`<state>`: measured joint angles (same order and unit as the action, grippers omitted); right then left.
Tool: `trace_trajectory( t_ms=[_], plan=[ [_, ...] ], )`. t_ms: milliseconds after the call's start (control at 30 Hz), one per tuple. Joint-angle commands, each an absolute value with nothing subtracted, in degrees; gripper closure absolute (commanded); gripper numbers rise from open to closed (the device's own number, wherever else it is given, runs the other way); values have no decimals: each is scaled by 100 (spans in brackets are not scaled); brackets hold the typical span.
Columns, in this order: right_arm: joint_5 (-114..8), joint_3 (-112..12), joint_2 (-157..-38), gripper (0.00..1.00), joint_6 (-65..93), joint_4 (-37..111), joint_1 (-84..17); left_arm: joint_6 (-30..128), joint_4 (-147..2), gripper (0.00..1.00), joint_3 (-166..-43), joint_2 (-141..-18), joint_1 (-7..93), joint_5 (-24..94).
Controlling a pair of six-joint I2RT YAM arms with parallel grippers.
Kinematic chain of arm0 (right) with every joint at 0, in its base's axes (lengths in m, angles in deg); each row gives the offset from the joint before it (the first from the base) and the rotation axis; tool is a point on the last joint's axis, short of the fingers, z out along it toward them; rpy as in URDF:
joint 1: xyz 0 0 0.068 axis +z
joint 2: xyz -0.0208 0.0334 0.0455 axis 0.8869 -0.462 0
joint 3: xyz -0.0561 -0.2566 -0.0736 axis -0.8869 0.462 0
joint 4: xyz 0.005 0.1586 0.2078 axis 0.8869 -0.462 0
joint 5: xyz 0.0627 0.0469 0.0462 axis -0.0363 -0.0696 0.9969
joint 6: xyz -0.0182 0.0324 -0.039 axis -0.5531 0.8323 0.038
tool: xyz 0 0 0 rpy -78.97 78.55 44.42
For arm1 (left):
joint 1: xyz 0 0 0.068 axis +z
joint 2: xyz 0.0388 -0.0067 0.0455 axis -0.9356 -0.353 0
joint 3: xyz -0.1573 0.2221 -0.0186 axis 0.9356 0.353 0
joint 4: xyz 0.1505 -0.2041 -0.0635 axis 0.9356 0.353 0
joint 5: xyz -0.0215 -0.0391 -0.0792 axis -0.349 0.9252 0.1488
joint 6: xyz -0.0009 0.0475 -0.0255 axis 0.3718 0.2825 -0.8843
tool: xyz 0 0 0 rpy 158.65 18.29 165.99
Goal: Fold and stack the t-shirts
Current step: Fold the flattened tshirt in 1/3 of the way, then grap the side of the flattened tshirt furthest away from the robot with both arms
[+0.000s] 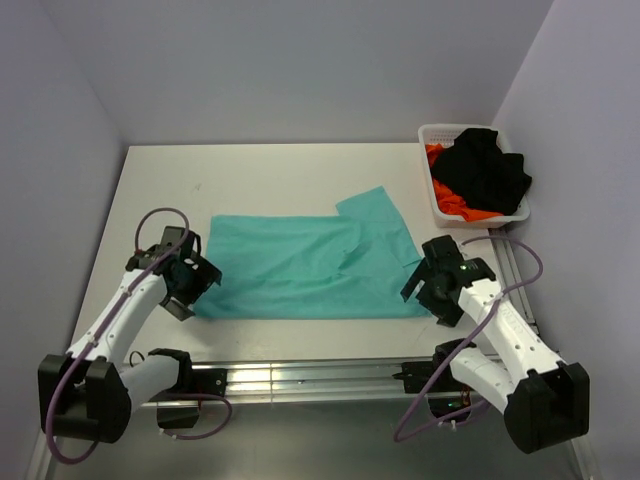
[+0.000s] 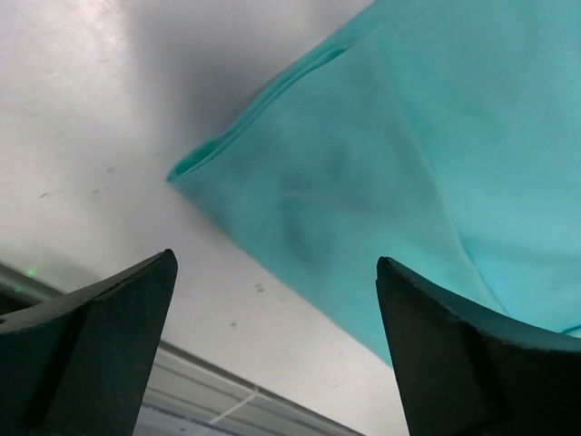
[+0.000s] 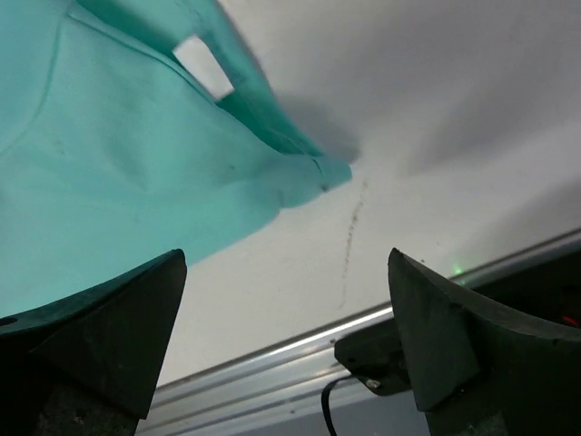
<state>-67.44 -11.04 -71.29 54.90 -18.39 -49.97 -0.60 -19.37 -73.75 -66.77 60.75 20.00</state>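
T-shirt (image 1: pixel 300 270): one (basket (image 1: pixel 440 129): two garments (image 1: pixel 485 165))

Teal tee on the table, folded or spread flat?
Partly folded: the teal t-shirt lies as a long doubled strip, layered edge visible in the left wrist view, one sleeve sticking out.

The left arm (image 1: pixel 120 315) and right arm (image 1: pixel 510 338) have white link shells with black joints and bases. 1 purple cable (image 1: pixel 160 210) loops along each. The fingers (image 2: pixel 91 350) are black wedges.

Bare table (image 1: pixel 250 175) lies open beyond the teal shirt (image 1: pixel 290 270); the basket (image 1: pixel 450 128) crowds its right corner.
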Motion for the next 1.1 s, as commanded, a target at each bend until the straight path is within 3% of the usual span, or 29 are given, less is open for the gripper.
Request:
trace_trajectory(
  t_ms=[0,167,267,500,633,833,1067],
  plan=[
    [-6809,-1172,-6700,0,5793,-2395,-4974,-491,-1013,0,-7395,-6120,6002,1683],
    [-7220,-2243,-6583,0,5601,-2291,-4974,-413,-1115,0,-8247,-5757,5984,1288],
    [-7239,-3206,-7442,0,5074,-1799,-4991,17,-1826,1,-8888,-6581,6001,1349],
    [-6861,-6143,-10936,1,4107,-1437,-5044,1028,-2750,4,-11416,-9804,6203,1936],
    [-6729,-8626,-12724,3,3860,-1893,-5062,1327,-2901,8,-12614,-11019,6466,2359],
    [-6720,-11030,-14852,4,3798,-2272,-5167,1793,-2873,11,-13785,-12384,6739,2832],
    [-6588,-10946,-15469,7,4097,-1965,-5457,1995,-3243,14,-13390,-12665,7214,3449]
  ],
)
